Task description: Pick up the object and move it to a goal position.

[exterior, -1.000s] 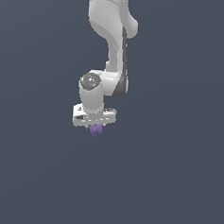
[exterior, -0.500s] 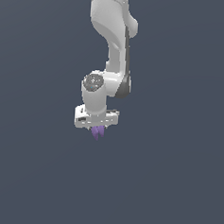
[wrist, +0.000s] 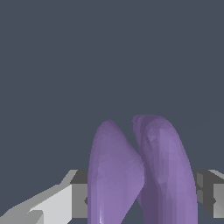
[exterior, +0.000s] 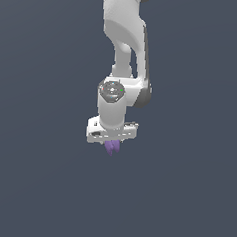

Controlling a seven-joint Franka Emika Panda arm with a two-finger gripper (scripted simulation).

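Wrist view first: the claw [wrist: 142, 199] is clamped on the object [wrist: 140, 170], whose two light-purple pointed lobes stand up between the pale grey fingers [wrist: 61, 205] on either side; the fingers press against its flanks with no gap that I can make out, so I take the hold to be firm, though the contact faces themselves are hidden behind the lobes.

From the exterior view the same thing shows small; the claw [exterior: 112, 142] points downward at the end of the white arm [exterior: 122, 50], and the object [exterior: 112, 147] pokes out just below the white finger bar, much narrower than the bar itself; it hangs a little toward the exterior view's left of the arm's upright link.

As for the step in hand, the picking-up looks done and the carrying is what remains, to my eye; no goal marker shows in either picture, so I cannot say how near the finish is or which way the arm must travel. The next move, I judge, calls for a steady carry with the grip unchanged; the lobes taper, and a piece that shape could slip or twist between flat fingers if the arm jerked.

Of the counter I can tell little; everything around the arm is one even dark slate-blue field, with no edge, shadow or horizon to separate surface from room; whether the object is lifted clear of anything beneath it I cannot tell.
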